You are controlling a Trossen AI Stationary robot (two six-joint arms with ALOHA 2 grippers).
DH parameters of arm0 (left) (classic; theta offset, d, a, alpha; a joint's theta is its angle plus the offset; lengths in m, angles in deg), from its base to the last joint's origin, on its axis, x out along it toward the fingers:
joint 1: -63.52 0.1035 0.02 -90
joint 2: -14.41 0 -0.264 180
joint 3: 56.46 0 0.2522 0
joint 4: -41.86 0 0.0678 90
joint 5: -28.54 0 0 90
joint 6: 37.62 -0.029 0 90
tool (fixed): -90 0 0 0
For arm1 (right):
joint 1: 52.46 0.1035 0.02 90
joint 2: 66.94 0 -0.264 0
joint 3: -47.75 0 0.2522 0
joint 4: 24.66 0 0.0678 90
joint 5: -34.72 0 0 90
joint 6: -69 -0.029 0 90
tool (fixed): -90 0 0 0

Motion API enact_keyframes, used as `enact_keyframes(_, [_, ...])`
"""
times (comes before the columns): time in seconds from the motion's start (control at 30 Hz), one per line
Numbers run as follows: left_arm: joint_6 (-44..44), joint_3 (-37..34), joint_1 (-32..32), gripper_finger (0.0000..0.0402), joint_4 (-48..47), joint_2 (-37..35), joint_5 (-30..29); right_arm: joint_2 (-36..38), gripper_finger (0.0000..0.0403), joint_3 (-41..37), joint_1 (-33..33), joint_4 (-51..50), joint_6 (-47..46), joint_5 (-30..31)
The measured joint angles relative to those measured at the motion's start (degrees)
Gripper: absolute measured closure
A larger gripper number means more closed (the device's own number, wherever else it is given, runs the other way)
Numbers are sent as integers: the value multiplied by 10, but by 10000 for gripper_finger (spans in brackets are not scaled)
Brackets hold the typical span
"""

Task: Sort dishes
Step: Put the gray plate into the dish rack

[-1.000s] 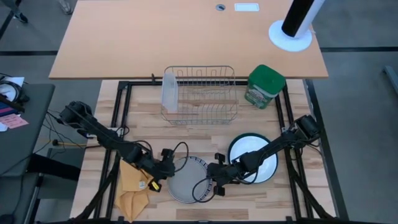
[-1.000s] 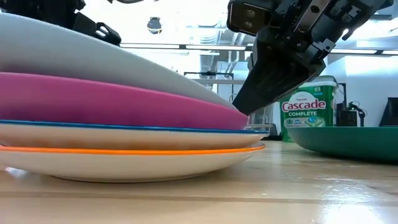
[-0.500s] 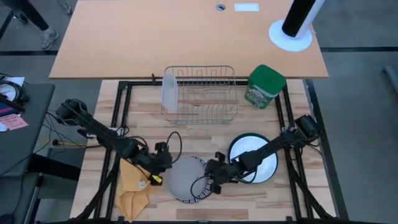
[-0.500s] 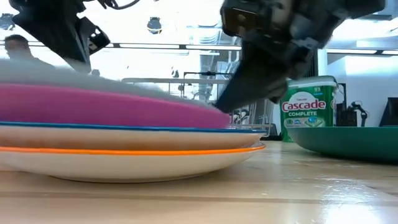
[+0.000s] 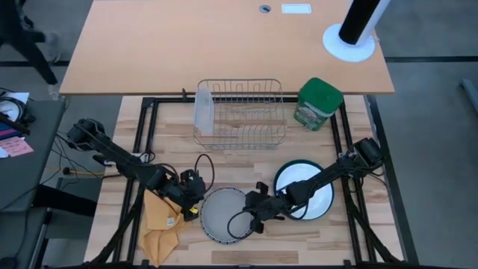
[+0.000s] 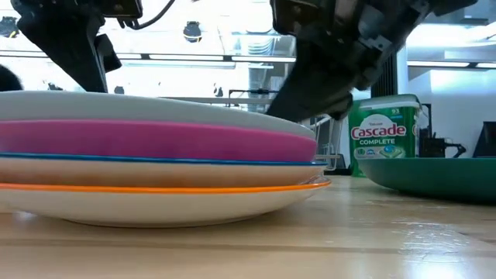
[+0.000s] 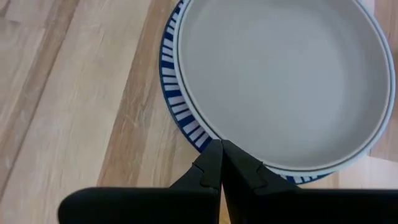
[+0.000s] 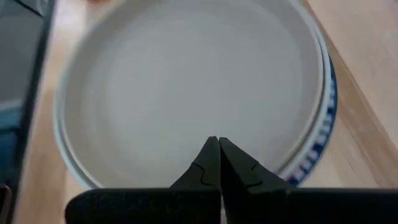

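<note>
A stack of small plates (image 5: 222,215) sits near the table's front edge. The grey plate (image 6: 155,108) lies level on top, resting on the magenta-pink one (image 6: 155,143), with blue-striped (image 7: 177,106) and orange-rimmed (image 6: 163,187) plates below. My left gripper (image 5: 199,202) is shut at the grey plate's left rim. My right gripper (image 5: 251,218) is shut at its right rim. The larger white plate with a dark green rim (image 5: 306,190) lies flat to the right, under my right arm. My left gripper's shut fingertips (image 7: 221,146) stand at the grey plate's left rim (image 7: 205,127), slanting down from the table's left. I cannot tell whether they touch it. My right gripper's shut fingertips (image 8: 217,142) stand over the grey plate's right rim (image 8: 186,177), slanting down from the right. I cannot tell whether they touch it.
A wire dish rack (image 5: 240,112) stands behind the stack, with a frosted translucent container (image 5: 203,110) at its left end. A green canister (image 5: 319,103) stands at the far right. A yellow cloth (image 5: 160,224) lies at the front left.
The grey plate was tilted, its left edge raised off the magenta plate. It has dropped and now lies level on the stack. My left gripper has drawn back a little toward the table's far left, and my right gripper has shifted slightly left.
</note>
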Motion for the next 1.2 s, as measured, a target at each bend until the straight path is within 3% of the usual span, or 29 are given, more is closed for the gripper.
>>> enact_keyframes(0.43, [-11,0,0,402,5,2,-1,1,403,7,7,-40,0,-3])
enact_keyframes(0.7, [-19,0,0,402,5,2,-3,1,403,98,22,-184,0,-2])
enact_keyframes(1.2, [-20,0,0,402,5,2,-3,-1,403,108,32,-218,-4,13])
